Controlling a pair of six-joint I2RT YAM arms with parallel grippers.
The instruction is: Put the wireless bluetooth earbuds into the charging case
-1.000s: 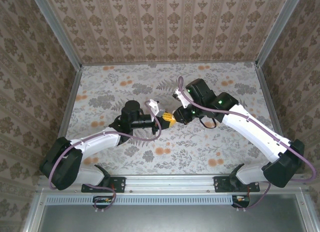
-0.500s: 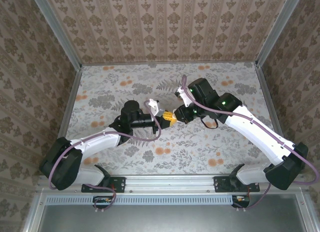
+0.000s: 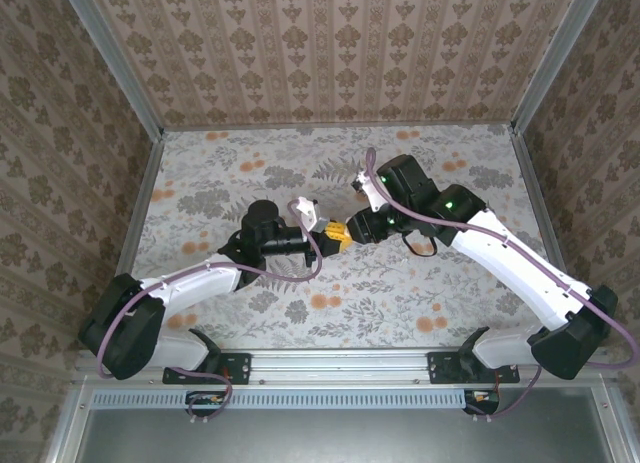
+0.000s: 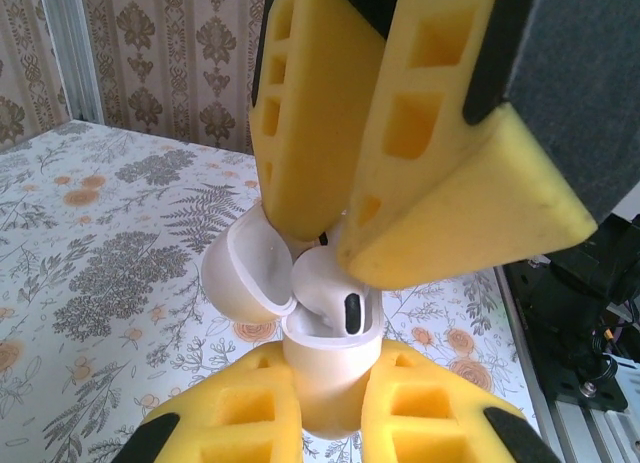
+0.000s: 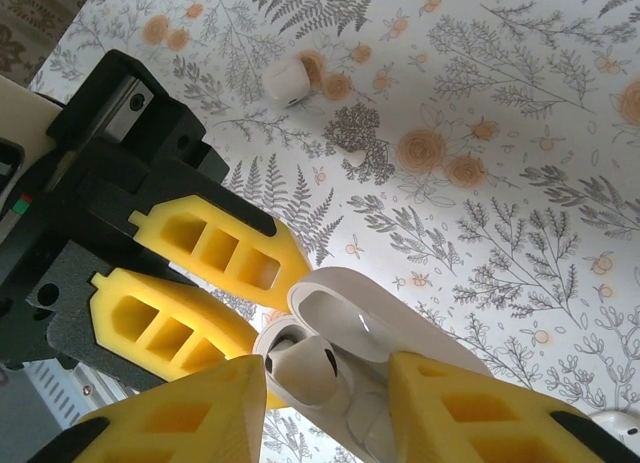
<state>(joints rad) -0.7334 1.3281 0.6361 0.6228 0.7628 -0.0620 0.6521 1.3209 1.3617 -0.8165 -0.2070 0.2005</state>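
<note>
Centrally over the floral desk, top view: two arms meet tip to tip, the left reaching in from 7 o'clock, the right from 4 o'clock.

- left gripper: yellow foam fingers clamped on the lower body of the charging case, which is held clear of the desk.
- charging case: glossy white, with its hinged lid standing open toward 10 to 11 o'clock of the body in the left wrist view.
- earbud: white, with a dark oval grille facing the left wrist camera. The head stands proud of the case mouth and the stem points down inside; how deep it sits cannot be told.
- right gripper: yellow foam fingers point at the case from 12 o'clock in the left wrist view. The jaws are narrowly parted with the earbud between them, against one finger, and a gap shows beside the other.
- white rounded lump: lies on the desk toward 12 o'clock in the right wrist view, well apart from the case.
- tiny white bit: lies on the desk near the lump, at its 5 o'clock; too small to identify.
</note>
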